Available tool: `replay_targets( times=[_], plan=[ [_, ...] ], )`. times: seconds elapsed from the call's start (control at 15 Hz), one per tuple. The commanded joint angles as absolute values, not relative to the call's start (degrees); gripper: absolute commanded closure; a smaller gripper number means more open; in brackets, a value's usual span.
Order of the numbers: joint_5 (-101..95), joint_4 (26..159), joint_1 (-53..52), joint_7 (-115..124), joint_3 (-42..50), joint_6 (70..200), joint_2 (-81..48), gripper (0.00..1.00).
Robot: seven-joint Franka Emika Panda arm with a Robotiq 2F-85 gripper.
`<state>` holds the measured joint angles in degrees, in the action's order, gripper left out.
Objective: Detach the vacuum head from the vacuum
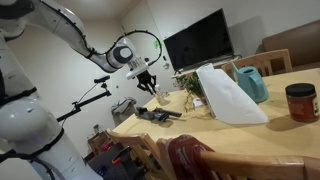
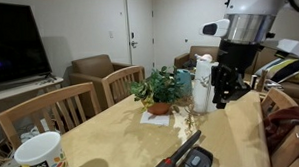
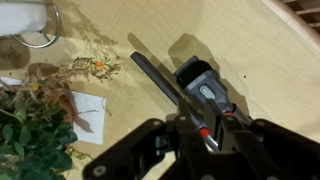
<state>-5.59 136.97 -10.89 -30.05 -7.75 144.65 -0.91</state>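
The black handheld vacuum [image 1: 158, 114] lies flat on the wooden table, and part of it shows at the bottom edge of an exterior view [image 2: 187, 157]. In the wrist view its chunky body with a grey panel [image 3: 203, 88] sits just beyond my fingers. The slim dark vacuum head [image 3: 153, 73] points away to the upper left. My gripper [image 3: 215, 122] hangs above the vacuum body without touching it, as both exterior views show [image 1: 148, 84] [image 2: 225, 89]. Its fingers are close together and hold nothing.
A potted plant [image 2: 160, 90] on a white paper napkin [image 3: 92, 108] stands near the vacuum head. A white paper towel roll [image 1: 225, 95], a teal pitcher [image 1: 252, 82] and a red jar [image 1: 300, 102] stand further along the table. A paper cup [image 2: 40, 157] and wooden chairs [image 2: 50, 112] are by the table edge.
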Motion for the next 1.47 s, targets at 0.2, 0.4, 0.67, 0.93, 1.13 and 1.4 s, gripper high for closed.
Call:
replay_targets(
  times=[0.2,0.4,0.67,0.93,1.13,1.4],
  plan=[
    [-4.87,133.89,-11.34,-32.41,-10.6,144.54,-7.43,1.0],
    [-5.13,131.14,-11.23,-34.33,-13.0,144.67,-12.81,1.0],
    [-6.76,127.55,-10.72,-34.21,-14.68,144.14,-18.45,1.0],
    [-7.11,124.42,-10.41,-34.9,-15.57,145.51,-23.07,1.0],
    [-6.39,122.16,-9.89,-37.11,-16.98,145.96,-25.61,1.0],
    [-6.31,121.99,-9.89,-36.96,-17.74,145.19,-26.07,0.99]
  ],
)
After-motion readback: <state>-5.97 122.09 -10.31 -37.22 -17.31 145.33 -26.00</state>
